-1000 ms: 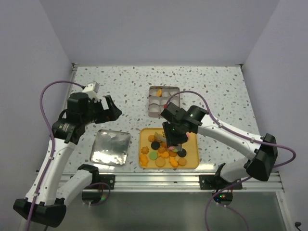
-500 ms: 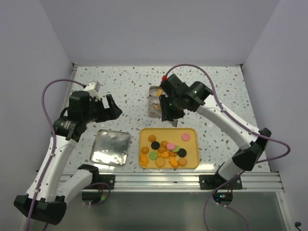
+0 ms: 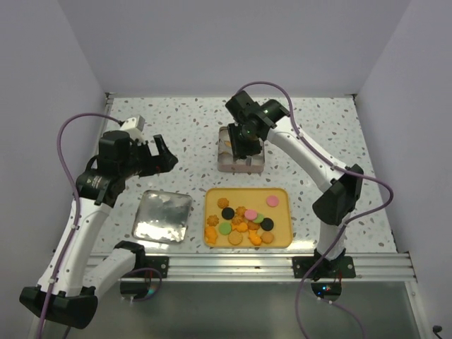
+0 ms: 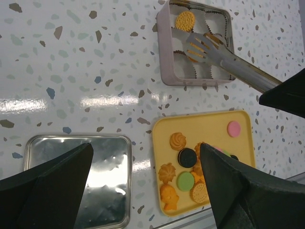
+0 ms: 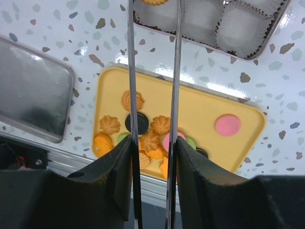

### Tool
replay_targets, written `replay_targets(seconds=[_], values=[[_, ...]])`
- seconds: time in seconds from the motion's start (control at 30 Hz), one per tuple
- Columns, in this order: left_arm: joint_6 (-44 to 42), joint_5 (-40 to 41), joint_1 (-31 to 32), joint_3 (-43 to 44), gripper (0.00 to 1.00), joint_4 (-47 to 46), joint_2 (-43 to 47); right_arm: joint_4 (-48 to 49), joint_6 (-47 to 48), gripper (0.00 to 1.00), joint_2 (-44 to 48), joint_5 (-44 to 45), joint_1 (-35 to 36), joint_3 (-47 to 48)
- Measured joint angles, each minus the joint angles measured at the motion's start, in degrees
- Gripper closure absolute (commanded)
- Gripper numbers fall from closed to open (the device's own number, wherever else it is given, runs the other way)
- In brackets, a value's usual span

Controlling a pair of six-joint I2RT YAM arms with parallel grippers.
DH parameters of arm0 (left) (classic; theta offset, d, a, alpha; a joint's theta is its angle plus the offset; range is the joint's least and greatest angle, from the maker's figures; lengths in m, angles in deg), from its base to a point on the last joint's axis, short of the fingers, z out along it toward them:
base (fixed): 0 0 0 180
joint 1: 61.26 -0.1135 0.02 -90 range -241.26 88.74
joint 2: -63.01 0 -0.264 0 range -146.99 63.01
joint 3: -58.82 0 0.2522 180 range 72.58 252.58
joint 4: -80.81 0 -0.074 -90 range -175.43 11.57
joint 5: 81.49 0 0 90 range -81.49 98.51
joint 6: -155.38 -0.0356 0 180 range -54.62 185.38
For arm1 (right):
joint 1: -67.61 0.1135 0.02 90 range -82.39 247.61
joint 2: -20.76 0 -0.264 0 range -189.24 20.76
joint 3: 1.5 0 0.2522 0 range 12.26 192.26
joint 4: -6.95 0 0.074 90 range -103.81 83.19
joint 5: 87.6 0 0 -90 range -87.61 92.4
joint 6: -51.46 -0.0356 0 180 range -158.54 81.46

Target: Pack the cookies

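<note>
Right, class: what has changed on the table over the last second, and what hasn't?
The right gripper, shut on the tongs, swung from over the tray away to the box, where the tongs now hold an orange cookie. The left gripper stayed open and raised; the lid, tray and box did not move.

The worktop [image 3: 176, 120] is white with small grey and brown speckles. Plain pale lilac walls [image 3: 233, 42] stand at its far, left and right edges. A metal rail [image 3: 233, 265] runs along its near edge. Soft light makes bright spots on the surface.
</note>
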Motion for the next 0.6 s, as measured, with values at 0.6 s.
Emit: replay_targets(seconds=[0.6], values=[[-0.46,0.83,0.00,0.70,0.00,0.11,-0.31,2.12,1.70,0.62,-7.87,-1.64,-3.15,2.34]])
